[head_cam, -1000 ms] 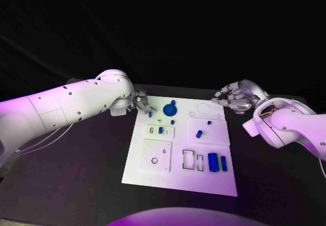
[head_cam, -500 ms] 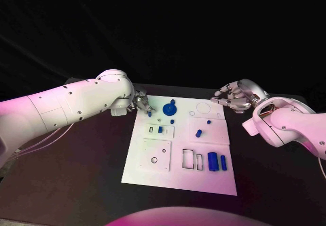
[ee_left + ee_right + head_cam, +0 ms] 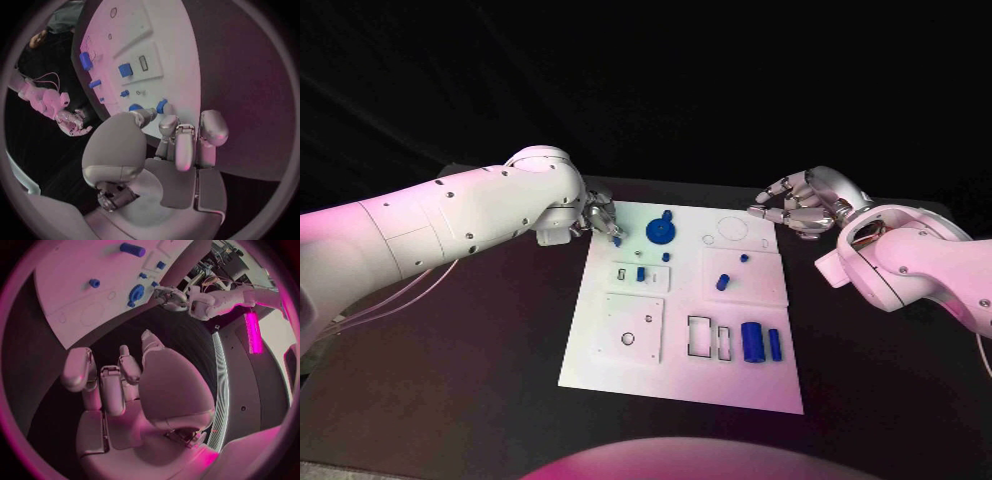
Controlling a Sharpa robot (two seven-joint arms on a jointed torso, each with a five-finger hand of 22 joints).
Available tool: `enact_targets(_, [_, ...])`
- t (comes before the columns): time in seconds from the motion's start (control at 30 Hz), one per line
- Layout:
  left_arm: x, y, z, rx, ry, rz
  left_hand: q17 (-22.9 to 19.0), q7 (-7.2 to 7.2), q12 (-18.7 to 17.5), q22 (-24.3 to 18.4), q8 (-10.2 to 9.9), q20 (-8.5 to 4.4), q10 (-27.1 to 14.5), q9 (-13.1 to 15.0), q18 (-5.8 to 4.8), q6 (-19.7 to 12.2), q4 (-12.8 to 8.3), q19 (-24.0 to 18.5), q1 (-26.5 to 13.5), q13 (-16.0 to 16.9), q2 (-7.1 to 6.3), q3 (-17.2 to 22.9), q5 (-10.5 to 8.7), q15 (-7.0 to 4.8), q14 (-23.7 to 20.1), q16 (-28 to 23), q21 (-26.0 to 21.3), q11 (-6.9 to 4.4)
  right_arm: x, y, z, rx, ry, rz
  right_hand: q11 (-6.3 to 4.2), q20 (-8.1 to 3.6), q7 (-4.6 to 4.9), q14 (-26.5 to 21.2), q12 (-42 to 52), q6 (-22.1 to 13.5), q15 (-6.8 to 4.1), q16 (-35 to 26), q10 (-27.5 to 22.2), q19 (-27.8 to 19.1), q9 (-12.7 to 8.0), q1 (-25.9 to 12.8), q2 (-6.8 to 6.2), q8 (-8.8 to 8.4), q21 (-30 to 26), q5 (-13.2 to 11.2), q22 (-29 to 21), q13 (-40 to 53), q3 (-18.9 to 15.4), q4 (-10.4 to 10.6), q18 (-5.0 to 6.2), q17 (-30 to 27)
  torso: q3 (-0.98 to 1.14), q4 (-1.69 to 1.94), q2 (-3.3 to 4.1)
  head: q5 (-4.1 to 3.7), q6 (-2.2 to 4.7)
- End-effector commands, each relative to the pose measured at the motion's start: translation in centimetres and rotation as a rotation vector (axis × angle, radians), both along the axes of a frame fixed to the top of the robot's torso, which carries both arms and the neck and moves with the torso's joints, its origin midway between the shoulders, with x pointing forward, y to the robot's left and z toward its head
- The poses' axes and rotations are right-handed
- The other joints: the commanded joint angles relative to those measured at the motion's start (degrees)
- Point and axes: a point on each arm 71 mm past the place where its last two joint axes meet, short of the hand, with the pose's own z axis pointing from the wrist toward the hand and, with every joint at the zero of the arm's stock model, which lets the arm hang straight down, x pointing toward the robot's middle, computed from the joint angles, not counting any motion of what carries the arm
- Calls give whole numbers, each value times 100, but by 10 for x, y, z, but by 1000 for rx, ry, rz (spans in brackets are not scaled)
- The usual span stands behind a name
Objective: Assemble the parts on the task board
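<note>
Hands first. Left hand [image 3: 600, 222] sits at the board's [image 3: 678, 375] far left corner, fingers curled down close together, fingertips beside a small blue part [image 3: 617, 241] at the edge; whether they pinch it I cannot tell. In the left wrist view the fingers [image 3: 185, 145] lie side by side, tips near two blue parts at the board rim [image 3: 187, 75]. Right hand [image 3: 795, 208] hovers off the board's far right corner above the worktop [image 3: 473, 350], fingers loosely curled and apart, holding nothing; its wrist view shows the fingers [image 3: 103, 385] over dark worktop, clear of the board. Outward on the board: a round blue gear [image 3: 661, 233] near the left hand, small pegs [image 3: 723, 284] mid-board, two blue cylinders [image 3: 753, 344] lying side by side near the right edge. Background is black.
</note>
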Motion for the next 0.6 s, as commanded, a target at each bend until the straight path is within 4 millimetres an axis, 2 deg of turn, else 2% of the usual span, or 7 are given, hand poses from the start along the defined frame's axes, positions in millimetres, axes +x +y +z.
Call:
enact_targets(0.03, [-1, -3, 0, -44, 23, -1, 919, -51, 25, 14, 74, -35, 0, 57, -16, -57, -210, 19, 299, -5, 62, 280, -1, -49, 415, -21, 5, -45, 0, 1, 0, -10, -2, 13, -4, -1, -15, 322, -28, -35, -34, -21, -45, -45, 6, -53, -16, 19, -30, 28, -5, -10, -13, -8, 48, 395, 0, 2, -1, -1, -9])
enact_targets(0.27, [-2, -2, -1, -60, 38, 3, 911, -25, -2, 30, 227, -37, 2, 179, -19, -188, -583, 12, 473, -38, -15, 934, -5, -40, 412, -25, 14, -32, 0, 1, 0, -9, -3, 13, -6, -3, -16, 324, -15, -36, -36, -20, -35, -43, 6, -52, -14, 26, -32, 35, -5, 1, -9, -10, 48, 400, 0, 3, -1, 0, -14])
enact_targets(0.6, [-4, 4, 1, -104, 38, 31, 921, -12, 1, 31, 300, -28, 19, 232, -18, -206, -707, 6, 433, -30, -39, 1187, 4, -33, 415, -20, 18, -23, 0, 1, 0, -9, -4, 12, -6, -3, -16, 324, -15, -36, -36, -20, -35, -43, 6, -52, -14, 26, -32, 35, -5, 1, -9, -10, 48, 400, 0, 1, -4, 12, -11])
